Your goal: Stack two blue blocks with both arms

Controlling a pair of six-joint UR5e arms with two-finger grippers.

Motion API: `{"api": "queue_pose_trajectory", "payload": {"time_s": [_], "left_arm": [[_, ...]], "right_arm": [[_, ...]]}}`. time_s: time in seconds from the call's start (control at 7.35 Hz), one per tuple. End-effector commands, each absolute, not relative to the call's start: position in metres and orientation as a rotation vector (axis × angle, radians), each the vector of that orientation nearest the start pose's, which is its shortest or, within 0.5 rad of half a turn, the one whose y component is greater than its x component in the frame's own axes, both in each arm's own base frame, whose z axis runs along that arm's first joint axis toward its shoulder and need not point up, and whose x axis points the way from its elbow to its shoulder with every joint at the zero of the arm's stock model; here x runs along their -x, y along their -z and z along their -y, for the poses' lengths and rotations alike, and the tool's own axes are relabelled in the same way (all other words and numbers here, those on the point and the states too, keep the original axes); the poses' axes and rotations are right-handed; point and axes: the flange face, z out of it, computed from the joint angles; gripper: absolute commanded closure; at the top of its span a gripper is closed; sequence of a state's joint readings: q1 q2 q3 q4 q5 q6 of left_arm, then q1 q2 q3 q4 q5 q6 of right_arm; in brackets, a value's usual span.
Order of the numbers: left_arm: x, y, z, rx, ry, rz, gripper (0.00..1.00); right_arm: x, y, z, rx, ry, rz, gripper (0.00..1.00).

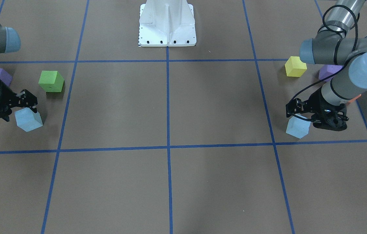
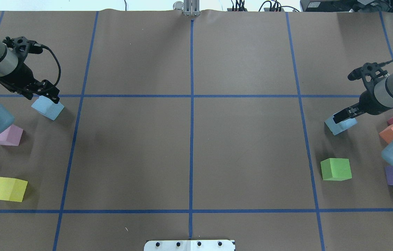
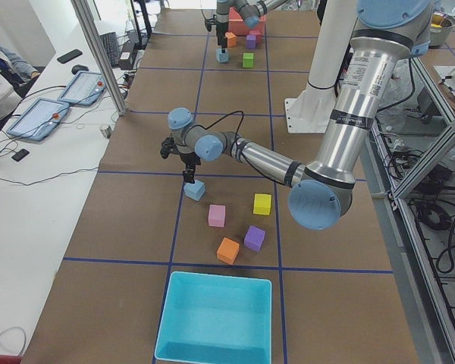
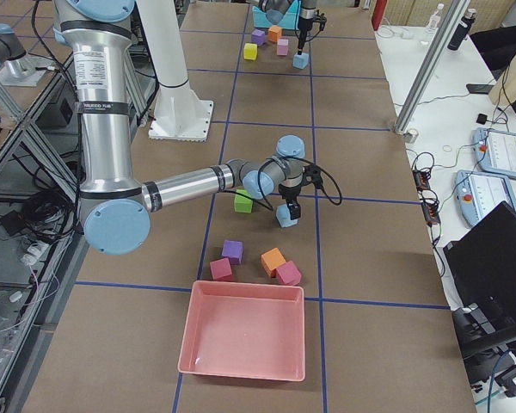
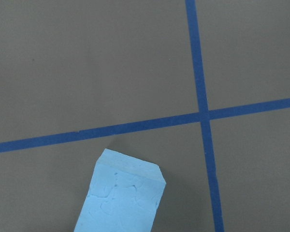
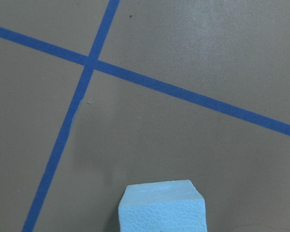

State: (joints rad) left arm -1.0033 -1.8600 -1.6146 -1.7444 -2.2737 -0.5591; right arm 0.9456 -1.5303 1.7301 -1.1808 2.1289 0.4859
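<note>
Two pale blue blocks, one at each table end. My left gripper [image 2: 51, 94] is open above one blue block [image 2: 47, 108], which rests on the paper; it also shows in the front view [image 1: 298, 127] and the left wrist view [image 5: 123, 200]. My right gripper [image 2: 345, 114] is open above the other blue block [image 2: 339, 125] the same way, also seen in the front view [image 1: 28, 119] and the right wrist view [image 6: 162, 205]. The fingers are outside both wrist views.
A green cube [image 2: 336, 169] lies near the right block. Yellow [image 2: 8, 189] and pink [image 2: 7, 135] cubes lie near the left one. A turquoise box [image 3: 216, 318] and a pink tray [image 4: 245, 340] stand at the table ends. The white pedestal [image 1: 167, 22] is at the centre back.
</note>
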Motion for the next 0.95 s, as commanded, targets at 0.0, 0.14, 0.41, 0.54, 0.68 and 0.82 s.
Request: {"api": "queue_pose_trajectory", "payload": {"time_s": [0.0, 0.14, 0.41, 0.54, 0.68, 0.82], "left_arm": [[-0.274, -0.463, 0.557, -0.052, -0.210, -0.834, 0.01], [-0.271, -0.473, 0.559, -0.088, -0.255, -0.794, 0.01], [-0.271, -0.483, 0.562, -0.089, -0.260, -0.776, 0.01], [-0.273, -0.485, 0.563, -0.083, -0.259, -0.773, 0.01], [-0.274, -0.489, 0.564, -0.076, -0.257, -0.770, 0.01], [-0.274, -0.490, 0.565, -0.075, -0.256, -0.769, 0.01]], "right_arm": [[0.246, -0.526, 0.477, -0.206, 0.308, 0.761, 0.00], [0.246, -0.526, 0.477, -0.207, 0.309, 0.762, 0.00], [0.249, -0.527, 0.475, -0.204, 0.314, 0.762, 0.00], [0.253, -0.529, 0.474, -0.201, 0.320, 0.757, 0.00], [0.255, -0.532, 0.473, -0.200, 0.323, 0.749, 0.01], [0.259, -0.541, 0.473, -0.192, 0.329, 0.743, 0.01]]}}
